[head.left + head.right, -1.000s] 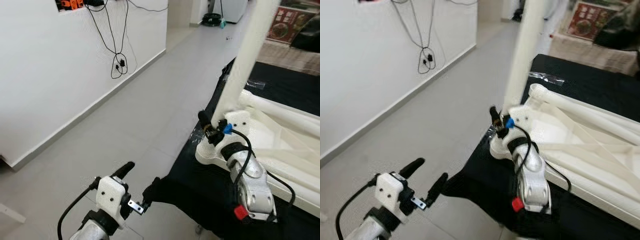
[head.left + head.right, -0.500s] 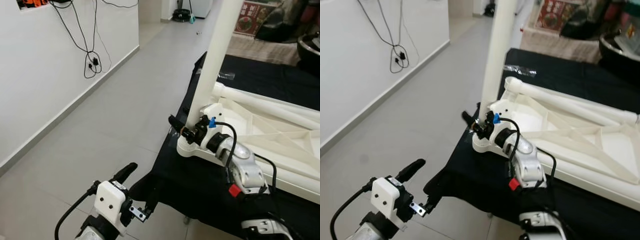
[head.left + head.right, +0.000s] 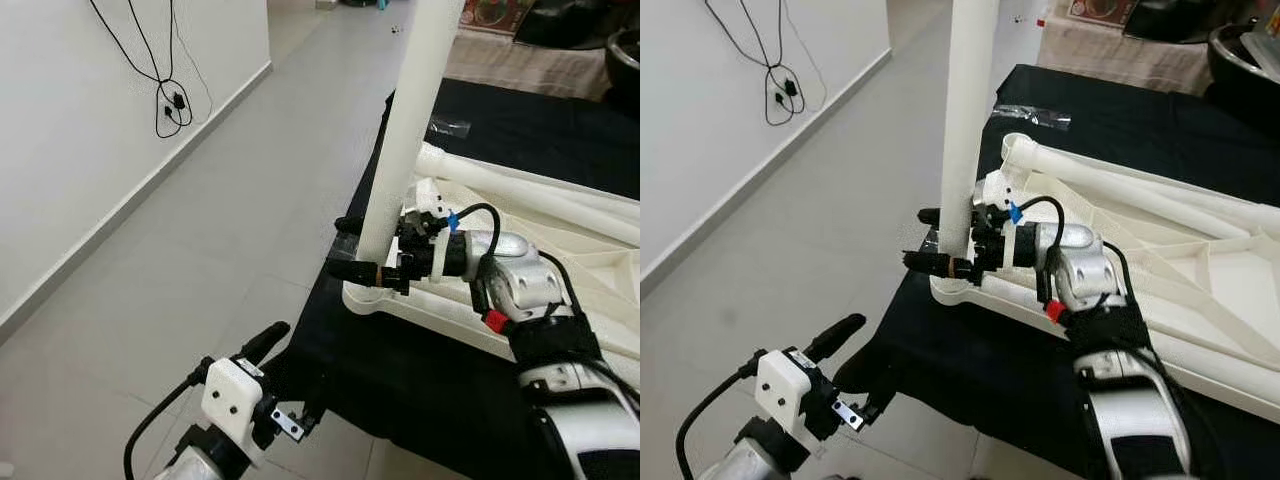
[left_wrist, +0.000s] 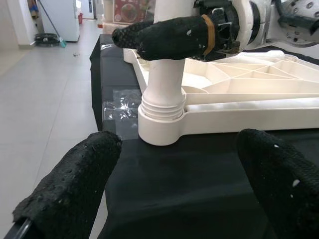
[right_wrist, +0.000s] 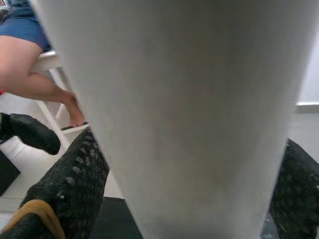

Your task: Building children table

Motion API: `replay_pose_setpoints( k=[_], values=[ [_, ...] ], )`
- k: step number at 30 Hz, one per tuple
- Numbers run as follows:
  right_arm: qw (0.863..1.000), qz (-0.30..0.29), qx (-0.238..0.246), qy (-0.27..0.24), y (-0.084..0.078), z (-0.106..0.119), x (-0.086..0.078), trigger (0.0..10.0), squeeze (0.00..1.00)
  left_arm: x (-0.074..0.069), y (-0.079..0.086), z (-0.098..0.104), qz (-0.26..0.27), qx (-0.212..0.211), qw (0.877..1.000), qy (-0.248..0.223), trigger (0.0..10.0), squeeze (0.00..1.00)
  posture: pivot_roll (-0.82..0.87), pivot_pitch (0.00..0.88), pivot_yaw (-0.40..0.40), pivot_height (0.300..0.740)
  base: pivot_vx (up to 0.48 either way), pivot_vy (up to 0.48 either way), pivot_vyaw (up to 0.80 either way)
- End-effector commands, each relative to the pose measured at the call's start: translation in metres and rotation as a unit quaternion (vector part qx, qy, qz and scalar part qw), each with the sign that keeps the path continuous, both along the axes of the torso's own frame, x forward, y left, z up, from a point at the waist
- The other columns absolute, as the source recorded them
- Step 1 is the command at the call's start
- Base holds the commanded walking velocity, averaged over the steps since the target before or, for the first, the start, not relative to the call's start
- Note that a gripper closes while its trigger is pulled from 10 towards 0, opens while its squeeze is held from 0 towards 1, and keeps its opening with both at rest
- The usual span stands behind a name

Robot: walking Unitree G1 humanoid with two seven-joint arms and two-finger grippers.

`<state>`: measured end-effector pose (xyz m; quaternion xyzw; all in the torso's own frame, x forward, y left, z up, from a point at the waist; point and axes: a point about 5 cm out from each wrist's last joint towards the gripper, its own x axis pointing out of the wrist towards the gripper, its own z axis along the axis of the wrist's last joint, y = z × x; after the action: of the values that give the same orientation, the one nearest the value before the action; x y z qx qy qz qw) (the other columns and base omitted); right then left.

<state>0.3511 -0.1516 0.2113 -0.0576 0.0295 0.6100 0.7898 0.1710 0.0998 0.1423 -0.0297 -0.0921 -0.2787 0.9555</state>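
Right gripper [image 3: 372, 250]: moved from beside the socket to clasp the upright white table leg [image 3: 408, 140] just above the upturned tabletop [image 3: 1200, 290] on the black-draped desk [image 3: 420, 370], for screwing; left gripper [image 3: 290, 385] idle, wide.

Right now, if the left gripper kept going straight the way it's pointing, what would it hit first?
Probably the round corner socket of the white table frame, where the upright leg screws in. The left gripper points straight at it, fingers open, though the gap is hard to judge.
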Motion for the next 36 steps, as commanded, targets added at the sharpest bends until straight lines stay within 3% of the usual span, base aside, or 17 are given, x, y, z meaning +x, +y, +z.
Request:
replay_pose_setpoints(
  k=[1, 11, 17, 18, 19, 20, 21, 22, 24, 25, 27, 28, 31, 32, 33, 35, 36],
  values=[
    [1.0, 0.019, -0.001, 0.011, -0.001, -0.002, 0.003, 0.0, 0.0, -0.003, -0.002, -0.002, -0.002, 0.004, 1.0, 0.009, 10.0, 0.0, 0.1, 0.164, -0.023, 0.74, 0.0, 0.0, 0.0],
    [0.998, 0.051, -0.021, 0.043, -0.016, -0.011, -0.001, 0.0, 0.0, -0.003, -0.006, -0.002, -0.006, -0.001, 1.0, 0.011, 10.0, 0.0, 0.1, 0.172, -0.031, 0.74, 0.0, 0.0, 0.0],
    [0.999, -0.037, -0.01, 0.027, -0.018, -0.039, -0.015, 0.0, 0.0, -0.003, -0.005, -0.003, -0.004, -0.005, 1.0, 0.015, 10.0, 0.0, 0.06, 0.183, -0.029, 0.74, 0.0, 0.0, 0.0],
    [0.988, -0.152, -0.024, 0.021, -0.005, -0.062, -0.024, 0.0, 0.0, -0.004, -0.004, -0.003, -0.005, -0.005, 1.0, 0.016, 10.0, 0.0, 0.06, 0.186, -0.024, 0.74, 0.0, 0.0, 0.0],
    [0.942, -0.335, -0.026, 0.013, -0.001, -0.074, -0.031, 0.0, 0.0, -0.004, -0.002, -0.003, -0.006, -0.003, 1.0, 0.016, 10.0, 0.0, 0.06, 0.19, -0.023, 0.74, 0.0, 0.0, 0.0],
    [0.865, -0.501, -0.023, 0.032, -0.007, -0.083, -0.048, 0.0, 0.0, -0.004, -0.001, -0.003, -0.007, -0.001, 1.0, 0.017, 10.0, 0.0, 0.05, 0.196, -0.021, 0.74, 0.0, 0.0, 0.0],
    [0.865, -0.501, -0.023, 0.032, -0.007, -0.083, -0.048, 0.0, 0.0, -0.004, -0.001, -0.003, -0.007, -0.001, 1.0, 0.017, 10.0, 0.0, 0.05, 0.196, -0.021, 0.74, 0.0, 0.0, 0.0],
    [0.828, -0.559, -0.026, 0.021, -0.008, -0.084, -0.068, 0.0, 0.0, -0.003, 0.0, -0.003, -0.009, 0.0, 1.0, 0.017, 10.0, 0.0, 0.06, 0.193, -0.022, 0.74, 0.0, 0.0, 0.0],
    [0.819, -0.573, -0.024, 0.011, -0.007, -0.081, -0.078, 0.0, 0.0, -0.002, 0.0, -0.003, -0.01, 0.002, 1.0, 0.016, 10.0, 0.0, 0.06, 0.193, -0.022, 0.74, 0.0, 0.0, 0.0],
    [0.841, -0.54, -0.025, -0.004, -0.001, -0.079, -0.078, 0.0, 0.0, -0.002, 0.0, -0.003, -0.011, 0.002, 1.0, 0.016, 10.0, 0.0, 0.04, 0.186, -0.019, 0.74, 0.0, 0.0, 0.0],
    [0.841, -0.54, -0.025, -0.004, -0.001, -0.079, -0.078, 0.0, 0.0, -0.002, 0.0, -0.003, -0.011, 0.002, 1.0, 0.016, 10.0, 0.0, 0.04, 0.186, -0.019, 0.74, 0.0, 0.0, 0.0],
    [0.86, -0.509, -0.031, -0.016, 0.003, -0.078, -0.073, 0.0, 0.0, -0.001, -0.001, -0.004, -0.013, 0.003, 1.0, 0.016, 10.0, 0.0, 0.05, 0.18, -0.033, 0.74, 0.0, 0.0, 0.0],
    [0.871, -0.49, -0.029, -0.01, 0.006, -0.076, -0.066, 0.0, 0.0, -0.001, -0.002, -0.004, -0.014, 0.003, 1.0, 0.015, 10.0, 0.0, 0.06, 0.18, -0.043, 0.74, 0.0, 0.0, 0.0],
    [0.883, -0.469, -0.022, -0.002, 0.01, -0.073, -0.059, 2.2, 0.0, 0.0, -0.002, -0.004, -0.012, 0.002, 1.0, 0.015, 10.0, 0.0, 0.06, 0.18, -0.041, 0.74, 0.0, 0.0, 0.0],
    [0.891, -0.454, -0.007, -0.005, 0.014, -0.066, -0.055, 10.0, 0.0, 0.0, -0.002, -0.004, -0.01, 0.002, 1.0, 0.015, 10.0, 0.0, 0.06, 0.181, -0.041, 0.74, 0.0, 0.0, 0.0],
    [0.895, -0.446, 0.003, -0.007, 0.017, -0.061, -0.054, 10.0, 0.0, 0.0, -0.002, -0.004, -0.009, 0.001, 1.0, 0.015, 10.0, 0.0, 0.06, 0.181, -0.041, 0.74, 0.0, 0.0, 0.0],
    [0.921, -0.383, 0.059, -0.028, 0.028, -0.04, -0.053, 10.0, 1.0, 0.001, -0.002, -0.005, -0.009, 0.001, 1.0, 0.016, 10.0, 0.0, 0.06, 0.179, -0.041, 0.74, 0.0, 0.0, 0.0]
  ],
)
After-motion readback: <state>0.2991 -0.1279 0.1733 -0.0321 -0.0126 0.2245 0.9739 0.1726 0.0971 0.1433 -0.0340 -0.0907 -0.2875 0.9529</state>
